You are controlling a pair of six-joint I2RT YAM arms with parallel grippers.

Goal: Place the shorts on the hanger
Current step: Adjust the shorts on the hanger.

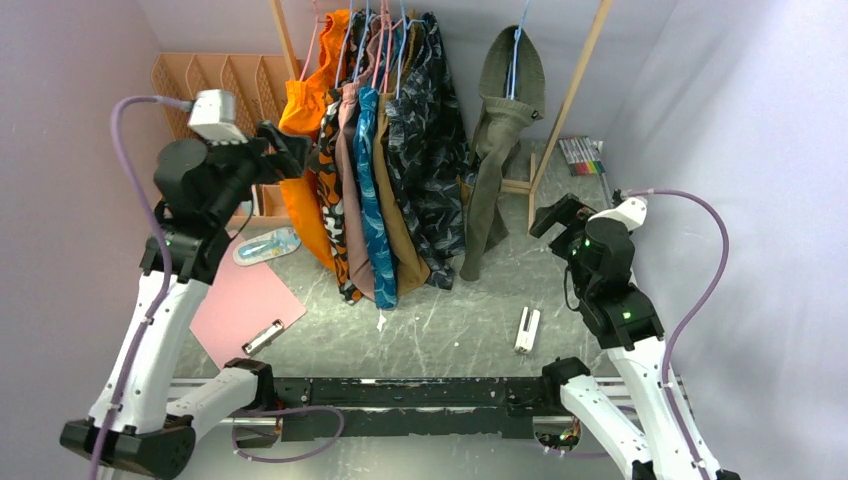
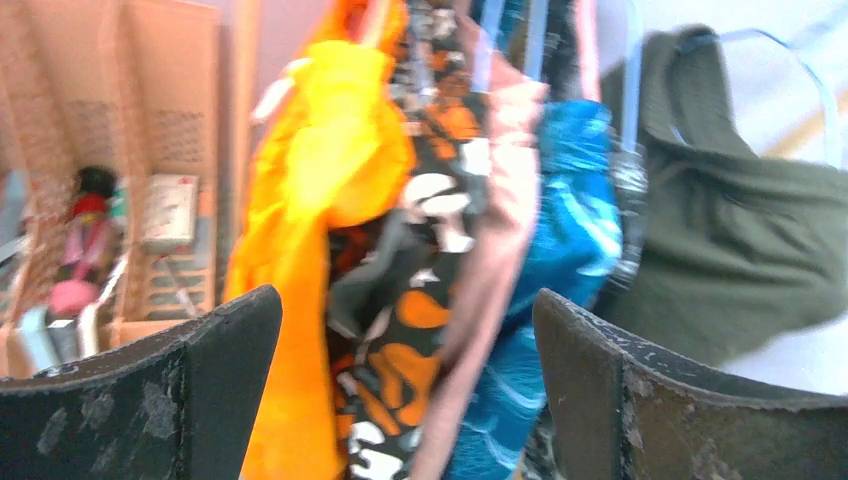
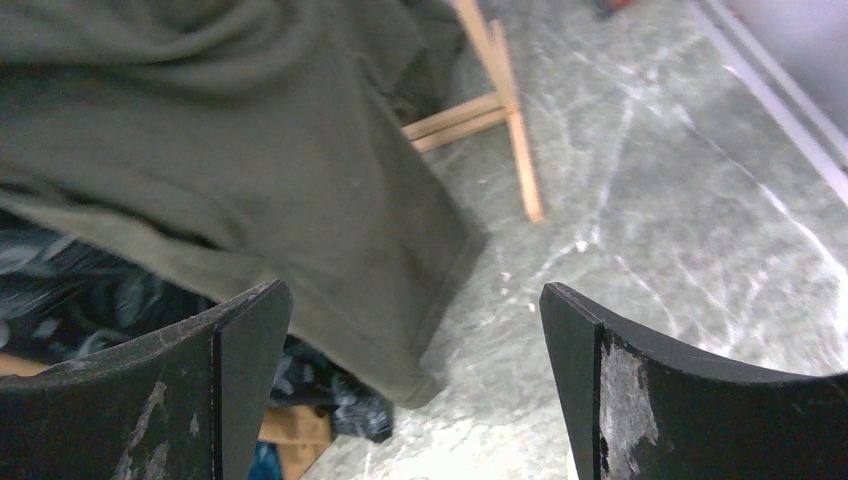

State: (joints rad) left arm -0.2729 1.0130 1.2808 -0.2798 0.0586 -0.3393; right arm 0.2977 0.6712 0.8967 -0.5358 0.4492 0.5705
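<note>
1. Shows shorts (image 1: 497, 150) draped on hanger (image 1: 516, 45), long axis 12-to-6.
2. Places them at 10 o'clock from nearer right hand (image 1: 555, 217), spread wide, empty.
3. Finds left hand (image 1: 293, 150) farther off, likewise spread, empty.

Wooden garment rack (image 1: 569, 100) stands at rear of grey marble-pattern tabletop (image 1: 450, 320). Pale lavender walls (image 1: 60, 100) left, right and behind rack. Peach slotted organizer (image 1: 215, 85) left of rack. Light even, diffuse.

The shorts (image 1: 495, 150) are plain olive-green, the hanger (image 1: 516, 45) light blue, the table (image 1: 450, 325) marbled grey.
</note>
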